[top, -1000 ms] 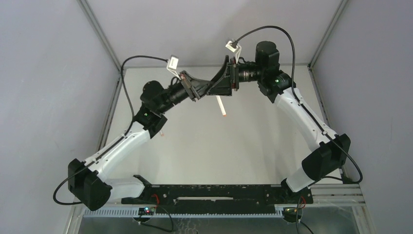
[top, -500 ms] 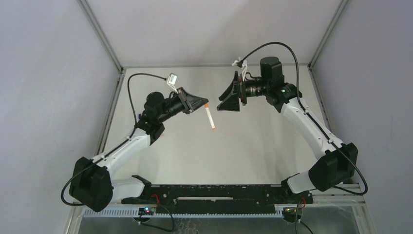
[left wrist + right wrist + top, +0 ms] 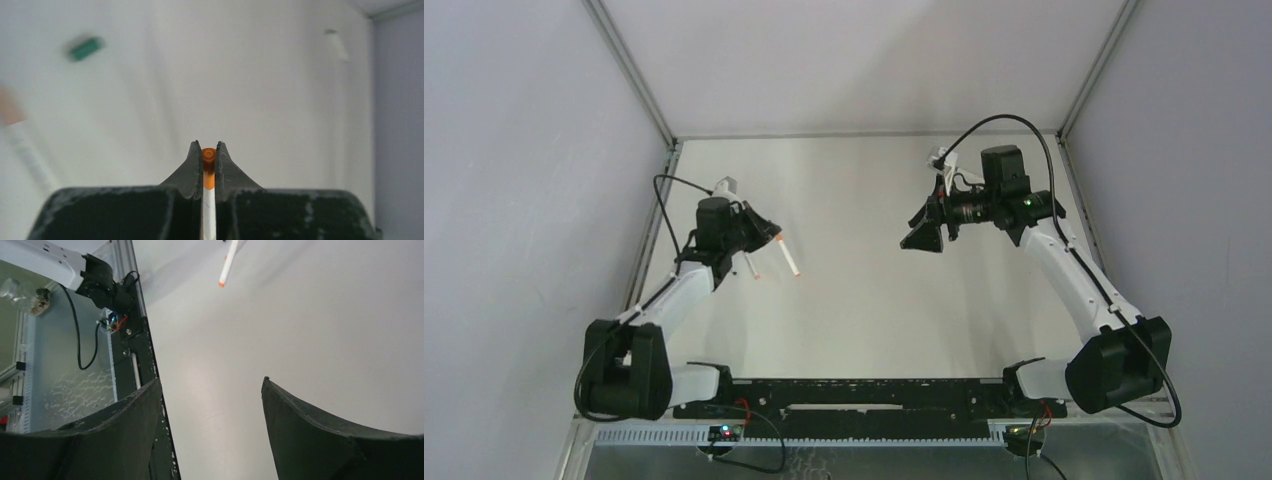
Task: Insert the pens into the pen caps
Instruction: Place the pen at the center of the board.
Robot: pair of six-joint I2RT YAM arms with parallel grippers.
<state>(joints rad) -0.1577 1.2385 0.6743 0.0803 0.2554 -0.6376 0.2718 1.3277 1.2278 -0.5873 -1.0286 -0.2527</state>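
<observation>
Your left wrist view shows the left gripper (image 3: 209,151) pinched tight on an orange-ended pen (image 3: 208,197), plus one blurred green cap (image 3: 84,48) and a pale blurred piece (image 3: 336,44) on the bench (image 3: 874,300). From the top view you see the held pen hanging near the bench's left edge, with a second pen (image 3: 750,266) lying just beside it. The right gripper (image 3: 210,380) stands wide with nothing in it toward the right edge, leaving you broad bare bench between the arms. Count: two pens, one cap.

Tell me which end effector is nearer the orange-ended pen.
Left. The left end effector is shut on the pen; the right end effector hangs open, well apart on the opposite side.
</observation>
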